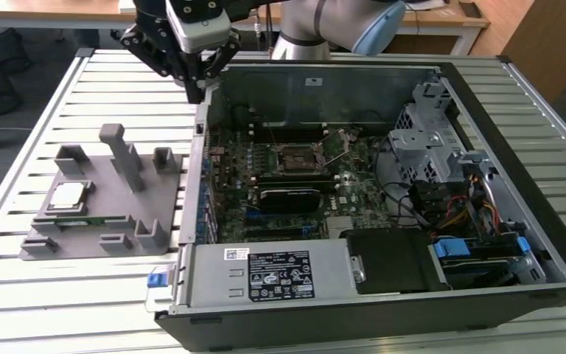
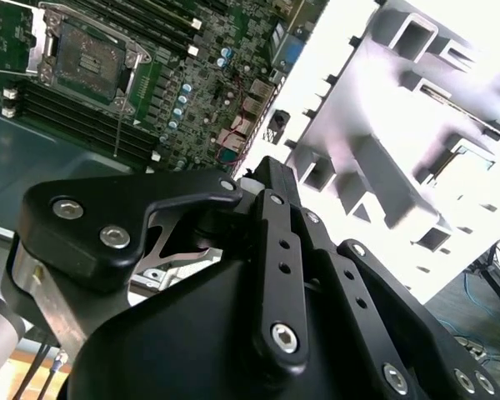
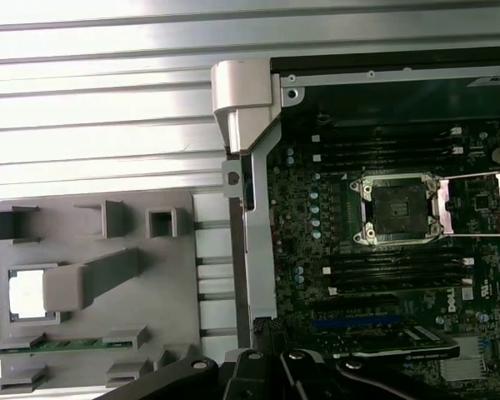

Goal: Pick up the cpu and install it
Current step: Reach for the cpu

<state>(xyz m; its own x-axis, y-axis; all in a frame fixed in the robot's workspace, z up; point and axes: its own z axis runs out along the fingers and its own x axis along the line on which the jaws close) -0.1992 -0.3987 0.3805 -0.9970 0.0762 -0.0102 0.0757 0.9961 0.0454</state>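
**Cpu (image 1: 68,195) parked in holder, gripper empty**

Spread across slatted table (image 1: 27,295): open computer case (image 1: 550,214) with motherboard (image 1: 354,188), and gray holder (image 1: 160,195) beside it, by table edge at the exterior view's left. Hanging over case's far corner, nearest the holder: gripper (image 1: 200,94), closed tight, gripping nothing. Open socket (image 1: 298,156) mid-board. Cpu flat in pocket at holder's outer edge, silver face up, just beside green memory stick (image 1: 86,220).

Silvery metal cpu (image 1: 68,195), matt grey plastic holder (image 1: 106,208)
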